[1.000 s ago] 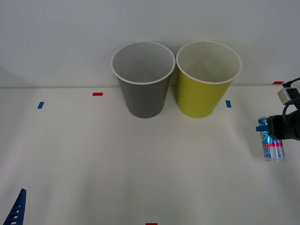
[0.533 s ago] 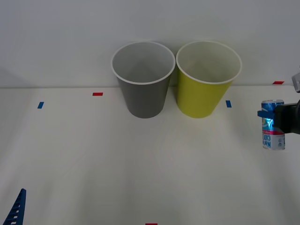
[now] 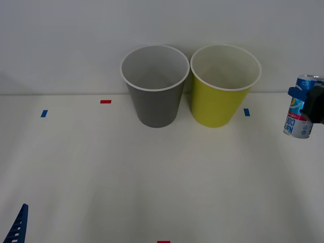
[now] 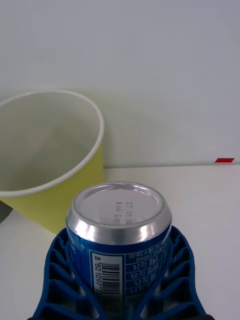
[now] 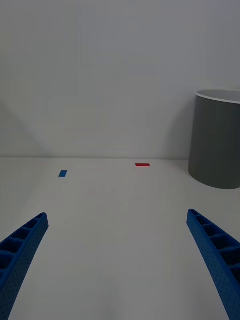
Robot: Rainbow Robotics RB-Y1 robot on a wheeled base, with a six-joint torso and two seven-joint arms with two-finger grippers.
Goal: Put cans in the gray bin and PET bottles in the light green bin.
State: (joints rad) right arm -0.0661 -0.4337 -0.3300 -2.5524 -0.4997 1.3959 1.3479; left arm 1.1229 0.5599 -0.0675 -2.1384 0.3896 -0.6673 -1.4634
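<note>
A small can (image 3: pixel 299 114) with a blue and white label hangs upside down above the table at the far right, and my right gripper (image 3: pixel 307 106) is shut on it. From the right wrist, its silver base (image 4: pixel 119 206) sits between the blue fingers (image 4: pixel 60 272), with the light green bin (image 4: pixel 45 165) just beyond. The gray bin (image 3: pixel 154 86) and the light green bin (image 3: pixel 224 85) stand side by side at the back middle, both open at the top. My left gripper (image 5: pixel 120 260) is open and parked well above the table at the front left, with the gray bin (image 5: pixel 217 140) ahead of it.
Small red tape marks (image 3: pixel 105 102) and blue tape marks (image 3: pixel 44 113) dot the white table. A pale wall rises right behind the bins. One blue left finger (image 3: pixel 17 225) pokes in at the front left corner.
The right gripper has lifted the can off the table and carried it upward. The left arm has stayed still.
</note>
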